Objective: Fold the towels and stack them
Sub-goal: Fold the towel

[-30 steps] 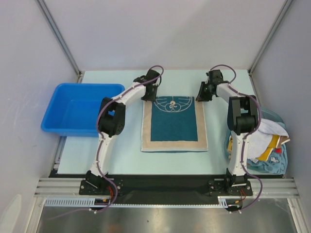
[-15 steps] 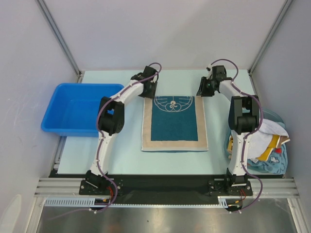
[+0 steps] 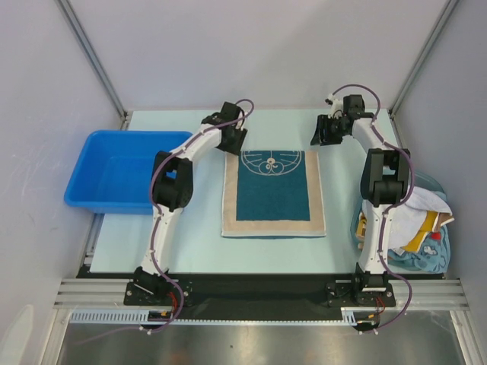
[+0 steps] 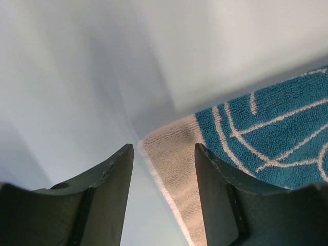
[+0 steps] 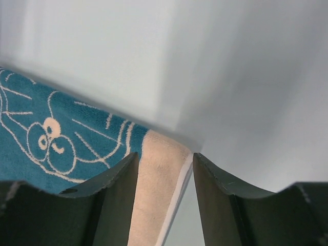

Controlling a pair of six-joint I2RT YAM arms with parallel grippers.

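One of the towels [image 3: 272,194], teal with white swirls and a beige border, lies flat and spread in the middle of the table. My left gripper [image 3: 235,143] hovers at its far left corner and my right gripper [image 3: 320,138] at its far right corner. In the left wrist view the left gripper [image 4: 164,154] is open, with the beige corner of the towel [image 4: 179,154] lying free below the gap. The right gripper [image 5: 165,159] is likewise open over the other corner of the towel [image 5: 159,174]. More towels [image 3: 418,224] lie heaped at the right edge.
A blue plastic bin [image 3: 125,171] stands at the left of the table. Grey walls close in the back and both sides. The heap of cloths sits right beside the right arm's base.
Both grippers have widened and drawn back a little from the towel's far corners towards the back wall. The towel has stayed flat in place.
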